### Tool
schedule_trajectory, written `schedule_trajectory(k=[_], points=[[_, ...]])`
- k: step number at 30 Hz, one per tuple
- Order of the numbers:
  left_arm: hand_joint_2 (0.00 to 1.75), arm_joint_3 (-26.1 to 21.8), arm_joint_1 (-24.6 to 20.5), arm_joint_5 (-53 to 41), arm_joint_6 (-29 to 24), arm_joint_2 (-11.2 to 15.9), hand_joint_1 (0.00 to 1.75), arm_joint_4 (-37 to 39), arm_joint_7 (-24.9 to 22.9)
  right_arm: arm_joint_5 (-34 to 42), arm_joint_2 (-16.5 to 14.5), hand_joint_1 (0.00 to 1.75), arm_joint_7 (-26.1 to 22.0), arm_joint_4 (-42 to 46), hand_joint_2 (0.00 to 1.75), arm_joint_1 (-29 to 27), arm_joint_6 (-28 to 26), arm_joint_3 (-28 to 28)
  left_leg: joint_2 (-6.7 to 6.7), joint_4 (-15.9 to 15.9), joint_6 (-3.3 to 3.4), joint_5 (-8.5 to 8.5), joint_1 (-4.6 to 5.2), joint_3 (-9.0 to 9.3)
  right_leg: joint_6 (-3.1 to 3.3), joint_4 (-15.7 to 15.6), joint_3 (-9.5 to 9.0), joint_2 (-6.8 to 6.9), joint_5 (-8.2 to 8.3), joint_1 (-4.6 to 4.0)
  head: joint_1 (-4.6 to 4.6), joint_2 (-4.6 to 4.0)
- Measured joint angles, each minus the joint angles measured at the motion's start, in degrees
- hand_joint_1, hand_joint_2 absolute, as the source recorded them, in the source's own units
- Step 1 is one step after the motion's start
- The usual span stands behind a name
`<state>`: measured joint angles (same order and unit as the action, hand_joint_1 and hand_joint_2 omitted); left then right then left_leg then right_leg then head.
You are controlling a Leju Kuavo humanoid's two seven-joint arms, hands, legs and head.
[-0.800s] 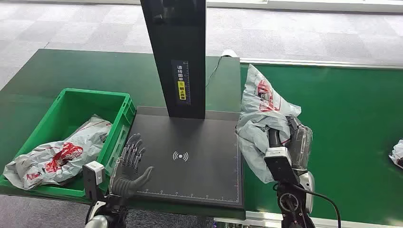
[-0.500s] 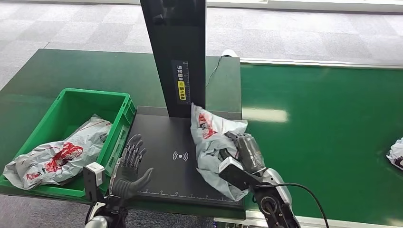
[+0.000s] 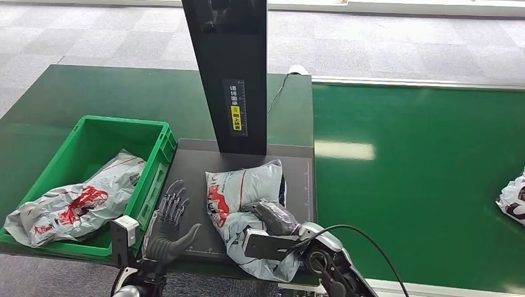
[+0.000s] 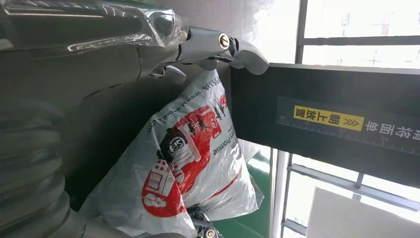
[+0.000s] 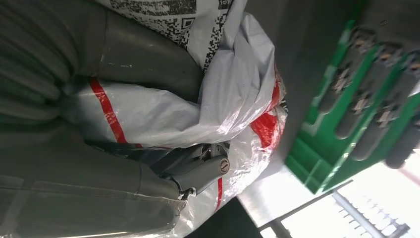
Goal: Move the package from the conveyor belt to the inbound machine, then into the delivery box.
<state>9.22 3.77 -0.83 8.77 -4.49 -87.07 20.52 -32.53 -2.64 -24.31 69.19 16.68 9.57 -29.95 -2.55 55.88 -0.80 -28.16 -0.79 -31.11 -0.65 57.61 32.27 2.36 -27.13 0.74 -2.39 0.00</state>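
Three grey plastic mailing bags are in sight, two with red print and one with black. One package (image 3: 247,204) lies on the black scanner plate (image 3: 192,167) of the inbound machine, gripped by the right robot hand (image 3: 269,218), whose fingers wrap over its near end. A second bag (image 3: 77,204) rests inside the one green box (image 3: 99,133), which stands on the dark green counter (image 3: 124,93) just to the left of the plate. A third bag (image 3: 512,201) shows at the far right edge of the green conveyor belt (image 3: 421,161), well apart from the rest.

One black post (image 3: 229,68) rises from the back of the plate and bears a yellow label (image 3: 236,114). The left robot hand (image 3: 168,219) is at the plate's near left corner, between the box and the package, fingers spread apart and holding nothing. In the left wrist view the package (image 4: 193,163) lies just beside the post's base.
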Motion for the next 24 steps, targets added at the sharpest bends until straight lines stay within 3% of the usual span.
schedule_trajectory(k=[4,9,11,15,16,18,24], points=[[1.75,0.0,0.1,-0.2,0.0,-0.1,0.00,-0.1,0.0,3.1,0.0,1.75,-4.2,-0.3,1.75,0.1,0.5,-1.3,0.00,0.0,0.00,0.00,-0.01,-0.02,0.00,0.0,0.00,0.00,0.00,-0.01,0.01,0.00],[1.75,0.0,0.1,-0.2,-0.1,-0.2,0.00,-0.1,0.0,4.8,-0.3,1.75,-5.4,-0.2,1.75,0.3,-0.7,-1.7,0.01,0.0,0.00,0.00,0.00,-0.04,0.00,0.0,0.00,0.01,0.00,0.00,0.01,0.00],[1.75,-0.1,0.1,-0.2,-0.1,-0.3,0.00,-0.2,0.0,5.3,-0.4,1.54,-5.7,0.0,1.75,0.4,-1.7,-1.7,0.02,0.0,0.00,0.00,0.00,-0.04,0.00,0.0,0.00,0.01,0.00,0.01,0.01,0.00],[1.75,-0.1,0.1,-0.3,-0.1,-0.3,0.00,-0.3,0.0,5.1,-0.7,0.27,-4.9,0.4,1.75,0.4,-5.2,-1.4,0.02,0.0,0.00,0.00,0.00,-0.04,0.00,0.0,0.00,0.01,0.00,0.01,0.01,0.00],[1.75,-0.1,0.2,-0.3,-0.1,-0.3,0.00,-0.4,0.0,4.9,-0.7,0.10,-4.5,0.4,1.75,0.4,-6.1,-1.2,0.02,0.0,0.00,0.00,0.00,-0.04,0.00,0.0,0.00,0.01,0.00,0.01,0.01,0.00],[1.75,-0.1,0.3,-0.4,-0.4,-0.3,0.00,-0.6,0.2,4.8,-0.9,0.00,-3.9,0.7,1.75,0.4,-7.3,-0.8,0.02,0.0,0.00,0.00,0.00,-0.04,0.00,0.0,0.00,0.01,0.00,0.00,0.01,0.00],[1.75,-0.5,0.7,0.6,-1.1,-0.7,0.00,-2.2,2.7,6.4,-0.9,0.00,-3.4,1.0,1.75,0.4,-6.5,0.1,0.02,0.0,0.00,0.00,0.00,-0.04,0.00,0.0,0.00,0.01,0.00,0.00,0.01,0.00]])
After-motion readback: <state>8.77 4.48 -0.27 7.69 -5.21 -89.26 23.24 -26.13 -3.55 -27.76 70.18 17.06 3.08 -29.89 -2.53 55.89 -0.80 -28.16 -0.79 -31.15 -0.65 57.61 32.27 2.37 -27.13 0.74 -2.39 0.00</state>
